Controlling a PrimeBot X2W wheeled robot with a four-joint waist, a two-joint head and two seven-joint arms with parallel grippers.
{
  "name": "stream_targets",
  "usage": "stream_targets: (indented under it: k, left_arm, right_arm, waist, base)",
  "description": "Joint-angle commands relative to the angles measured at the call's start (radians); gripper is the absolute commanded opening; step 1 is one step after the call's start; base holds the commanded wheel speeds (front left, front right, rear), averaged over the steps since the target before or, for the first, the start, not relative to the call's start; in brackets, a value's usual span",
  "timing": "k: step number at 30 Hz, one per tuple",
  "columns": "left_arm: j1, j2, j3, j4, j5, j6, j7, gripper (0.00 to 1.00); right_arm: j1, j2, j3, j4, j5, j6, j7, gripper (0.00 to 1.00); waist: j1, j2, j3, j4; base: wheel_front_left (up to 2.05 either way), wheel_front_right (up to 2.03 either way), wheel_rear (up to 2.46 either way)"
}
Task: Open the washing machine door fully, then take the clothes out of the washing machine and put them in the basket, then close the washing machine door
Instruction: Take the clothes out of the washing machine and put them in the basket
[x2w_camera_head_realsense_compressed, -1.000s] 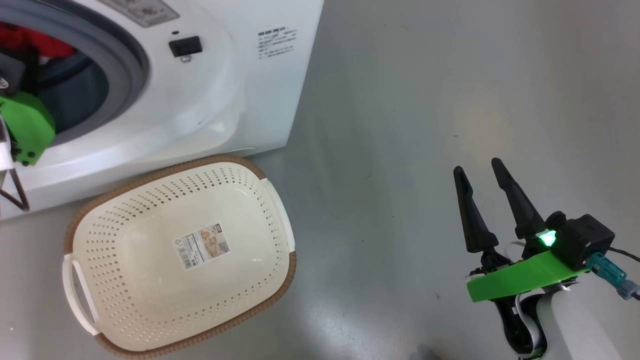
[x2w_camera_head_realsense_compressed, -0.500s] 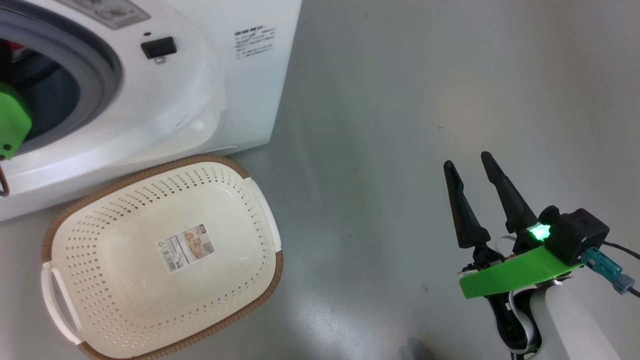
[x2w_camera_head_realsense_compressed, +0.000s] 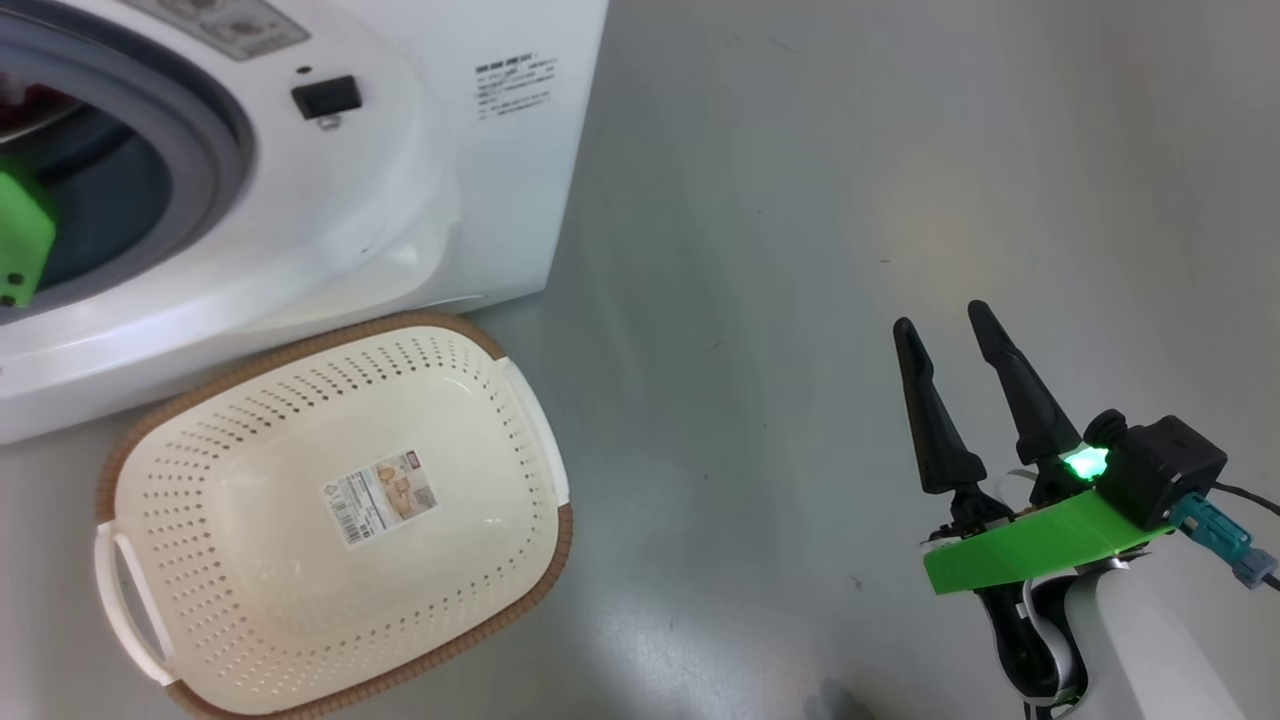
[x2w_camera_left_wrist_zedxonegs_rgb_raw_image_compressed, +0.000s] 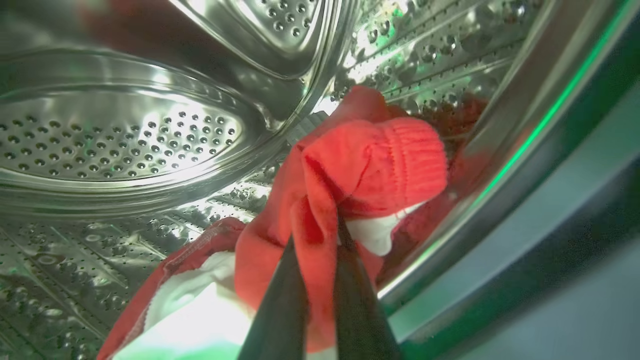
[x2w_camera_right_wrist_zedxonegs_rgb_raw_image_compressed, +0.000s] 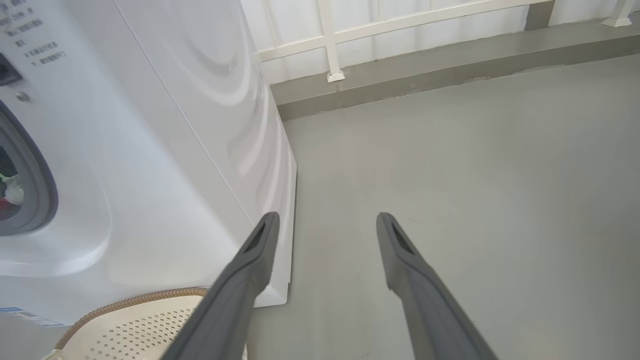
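Inside the steel drum (x2w_camera_left_wrist_zedxonegs_rgb_raw_image_compressed: 115, 135) of the washing machine (x2w_camera_head_realsense_compressed: 400, 220), my left gripper (x2w_camera_left_wrist_zedxonegs_rgb_raw_image_compressed: 320, 235) is shut on a fold of the red clothes (x2w_camera_left_wrist_zedxonegs_rgb_raw_image_compressed: 370, 160), which have white panels. The head view catches a sliver of red clothes (x2w_camera_head_realsense_compressed: 20, 100) within the grey rubber ring (x2w_camera_head_realsense_compressed: 215, 130), above my left arm's green wrist mount (x2w_camera_head_realsense_compressed: 20, 245). The cream basket (x2w_camera_head_realsense_compressed: 250, 560) sits empty on the floor in front of the washer. My right gripper (x2w_camera_head_realsense_compressed: 940, 318) hovers open over bare floor to the right, its fingers (x2w_camera_right_wrist_zedxonegs_rgb_raw_image_compressed: 260, 245) holding nothing. The washing machine door is out of view.
Grey floor (x2w_camera_head_realsense_compressed: 800, 200) stretches to the right of the washer. A white railing (x2w_camera_right_wrist_zedxonegs_rgb_raw_image_compressed: 330, 45) on a low kerb runs behind the washing machine (x2w_camera_right_wrist_zedxonegs_rgb_raw_image_compressed: 150, 175). The basket rim (x2w_camera_right_wrist_zedxonegs_rgb_raw_image_compressed: 135, 300) lies just below the washer's front corner.
My left gripper has shut on the red cloth inside the drum. The head camera has shifted a little, so the washer and basket sit further left. The right gripper stays open in place.
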Motion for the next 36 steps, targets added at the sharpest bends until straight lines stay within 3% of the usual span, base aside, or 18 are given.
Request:
stream_targets:
  k: [1, 6, 20, 29, 36]
  left_arm:
    - [-0.005, 0.036, 0.029, -0.018, -0.024, 0.012, -0.016, 0.0]
    - [0.049, 0.0, 0.067, -0.05, -0.082, 0.029, -0.029, 0.0]
    - [0.298, -0.065, 0.188, -0.362, -0.215, 0.068, -0.03, 0.0]
    - [0.453, -0.115, 0.305, -0.562, -0.255, 0.059, -0.031, 0.0]
    - [0.577, -0.173, 0.396, -0.737, -0.247, 0.019, -0.031, 0.0]
  right_arm:
    - [0.012, -0.001, 0.016, -0.023, -0.011, 0.007, -0.006, 1.0]
    - [0.018, -0.001, 0.007, -0.015, -0.027, 0.007, -0.006, 1.0]
    - [0.045, -0.001, -0.03, 0.004, -0.074, 0.007, -0.006, 1.0]
    - [0.067, -0.001, -0.056, 0.008, -0.088, 0.007, -0.006, 1.0]
    - [0.072, -0.001, -0.07, 0.006, -0.091, 0.007, -0.006, 1.0]
  waist:
    - [0.0, 0.0, -0.013, 0.016]
    - [0.0, 0.0, -0.045, 0.05]
    - [0.0, 0.0, -0.127, 0.14]
    - [0.0, 0.0, -0.159, 0.187]
    - [0.0, 0.0, -0.171, 0.214]
  base:
    - [0.0, 0.0, 0.0]
    - [0.0, 0.0, 0.0]
    - [0.0, 0.0, 0.0]
    - [0.0, 0.0, 0.0]
    - [0.0, 0.0, 0.0]
